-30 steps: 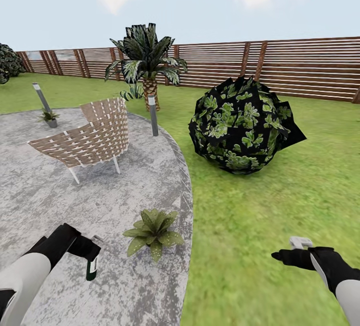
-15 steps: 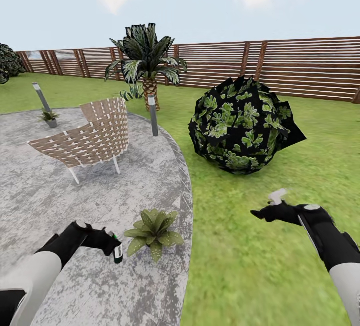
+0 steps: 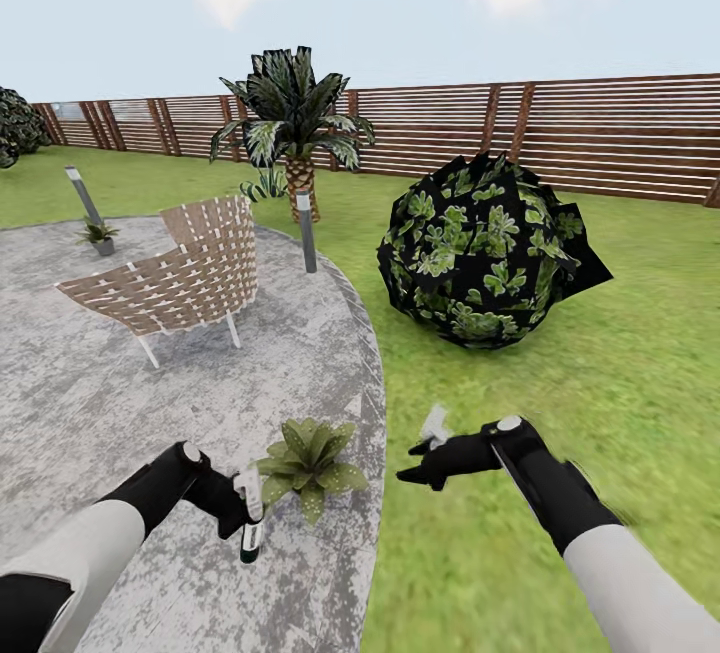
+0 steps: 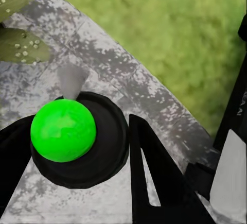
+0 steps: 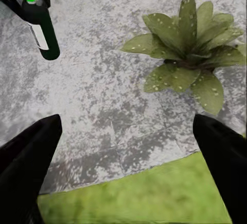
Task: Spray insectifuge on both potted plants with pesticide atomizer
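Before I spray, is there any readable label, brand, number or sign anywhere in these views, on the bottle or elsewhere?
None: no readable text in any view.
Pesticide atomizer, held in the left gripper: dark green body, no legible label; a plain green dot on its head, no writing.
Bollard lamps, lounge chair, fence: no signs or lettering.
Near potted plant: nothing written.

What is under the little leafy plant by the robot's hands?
Grey speckled paving of the patio lies under the near potted plant, close to the lawn's edge. Its leaves spread wide and cover the middle, so no pot can be seen beneath them.
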